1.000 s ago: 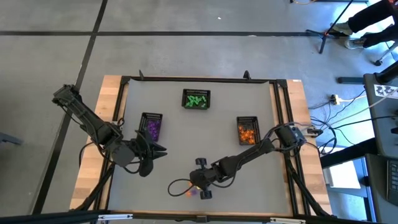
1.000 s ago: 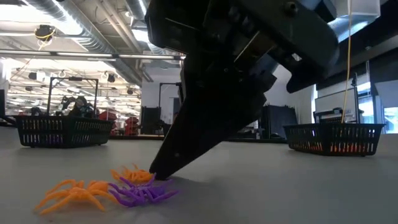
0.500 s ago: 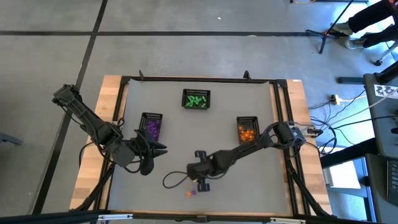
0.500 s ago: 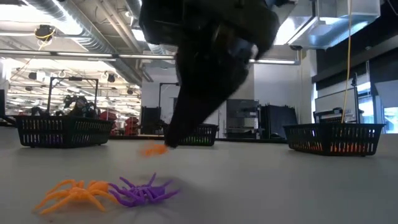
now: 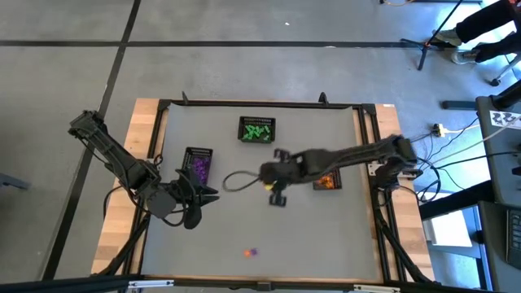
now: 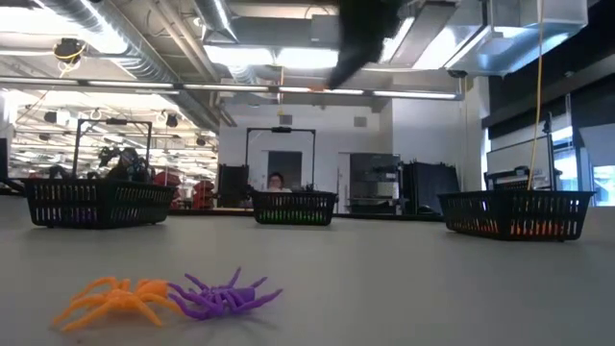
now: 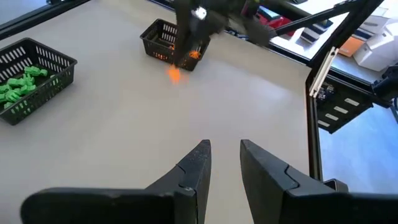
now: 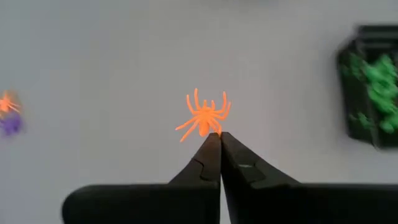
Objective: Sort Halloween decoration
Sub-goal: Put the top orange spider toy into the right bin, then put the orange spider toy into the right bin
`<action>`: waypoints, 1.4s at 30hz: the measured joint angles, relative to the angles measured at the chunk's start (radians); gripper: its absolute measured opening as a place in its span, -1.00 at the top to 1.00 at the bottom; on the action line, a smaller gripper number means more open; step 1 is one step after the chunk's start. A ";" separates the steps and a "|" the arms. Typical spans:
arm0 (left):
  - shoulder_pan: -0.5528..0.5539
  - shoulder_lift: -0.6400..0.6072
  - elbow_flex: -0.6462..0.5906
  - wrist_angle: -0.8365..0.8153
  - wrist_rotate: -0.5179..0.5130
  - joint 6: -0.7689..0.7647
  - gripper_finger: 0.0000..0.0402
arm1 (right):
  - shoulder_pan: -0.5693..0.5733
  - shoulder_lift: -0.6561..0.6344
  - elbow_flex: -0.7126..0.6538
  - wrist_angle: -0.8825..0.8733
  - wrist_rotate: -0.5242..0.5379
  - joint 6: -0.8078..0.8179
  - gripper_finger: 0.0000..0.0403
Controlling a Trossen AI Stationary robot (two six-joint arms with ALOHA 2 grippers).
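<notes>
Nearest us, an orange spider [image 6: 113, 298] and a purple spider [image 6: 226, 296] lie touching on the table [image 5: 326, 236]. Farther back, our right gripper [image 8: 219, 135] pinches another orange spider [image 8: 204, 116] aloft near the orange-filled basket [image 5: 324, 171]. Our left gripper [image 7: 222, 148] waits beside the purple-filled basket [image 5: 198, 165], fingers slightly apart.

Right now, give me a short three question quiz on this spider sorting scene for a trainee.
1. True or false: the right gripper is shut on an orange spider.
2. Which spiders lie loose on the table?
A. one green and one purple
B. one orange and one purple
C. two green
3. Fill in: the basket with purple spiders is nearest the ____ gripper.

Key
1. True.
2. B: orange spider on the table, purple spider on the table.
3. Left.
</notes>
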 joint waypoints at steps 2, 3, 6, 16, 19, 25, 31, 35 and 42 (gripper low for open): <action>0.000 0.000 0.000 0.001 0.000 0.000 0.60 | -0.026 -0.079 -0.102 0.014 -0.013 0.005 1.00; 0.000 0.000 0.000 0.003 -0.001 0.000 0.60 | -0.036 -0.122 -0.166 0.025 -0.019 0.015 1.00; 0.000 0.000 0.000 0.002 -0.001 0.000 0.60 | -0.069 -0.272 -0.377 0.063 -0.042 0.075 1.00; 0.026 0.000 0.000 0.000 -0.044 0.020 0.60 | -0.142 -0.752 -0.864 0.079 -0.065 0.316 0.99; 0.041 0.000 0.000 0.000 -0.030 0.025 0.60 | -0.141 -0.819 -0.904 0.077 -0.065 0.340 0.91; 0.067 0.000 0.000 0.005 -0.024 0.026 0.60 | -0.141 -0.846 -0.904 0.065 -0.064 0.395 0.49; 0.094 0.019 0.000 0.060 0.138 0.084 0.60 | -0.138 -0.846 -0.904 0.140 -0.125 0.447 0.18; 0.096 0.099 0.000 0.177 0.288 0.177 0.60 | -0.138 -0.846 -0.904 0.257 -0.166 0.447 0.16; 0.092 0.324 0.000 0.338 0.493 0.209 0.60 | -0.138 -0.846 -0.904 0.383 -0.171 0.471 0.25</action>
